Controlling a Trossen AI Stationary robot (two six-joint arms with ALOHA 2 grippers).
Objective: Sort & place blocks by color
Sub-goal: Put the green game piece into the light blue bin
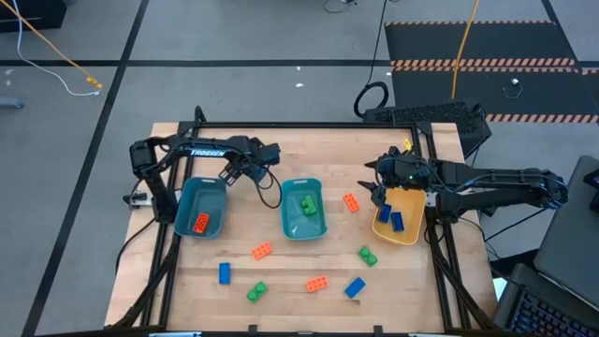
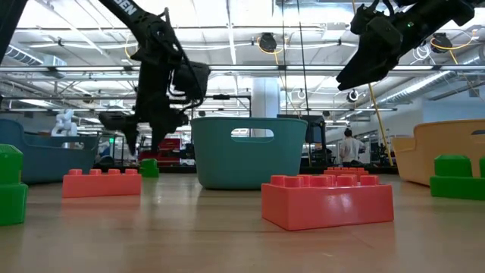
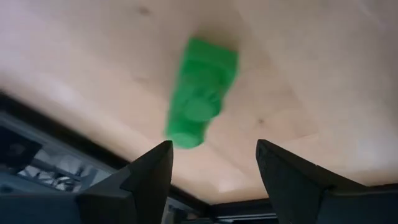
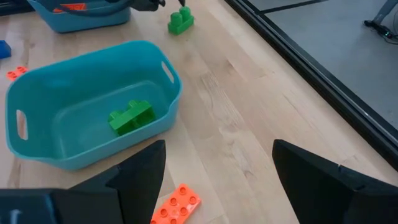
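Hovering over a green block (image 3: 200, 90) near the tabletop's far edge, between the left bin and the middle bin, the left end effector (image 1: 251, 170) has its fingers spread and empty, the block lying loose on the wood below them. The likely trouble is a poor pinch: the block sits skewed between the fingers, so closing off-centre could nudge it away or tip it out on the lift, and it lies close to the tabletop's far rail. Carrying it to the wrong bin is the other risk. The left bin (image 1: 183, 217) holds one orange block (image 1: 201, 223); the middle bin (image 1: 288, 223) holds one green block (image 4: 131, 116); the bowl (image 1: 413, 234) near the right edge holds blue blocks (image 1: 397, 221). The right end effector (image 1: 384, 187) waits above the bowl's far rim, fingers spread and empty. Still loose on the tabletop are orange blocks (image 1: 351, 202) beside the middle bin and toward the near edge, a second green block (image 1: 367, 255) in front of the bowl, a third (image 1: 256, 293) near the near edge, and blue ones (image 1: 225, 272) near the near edge, so much sorting appears to remain.
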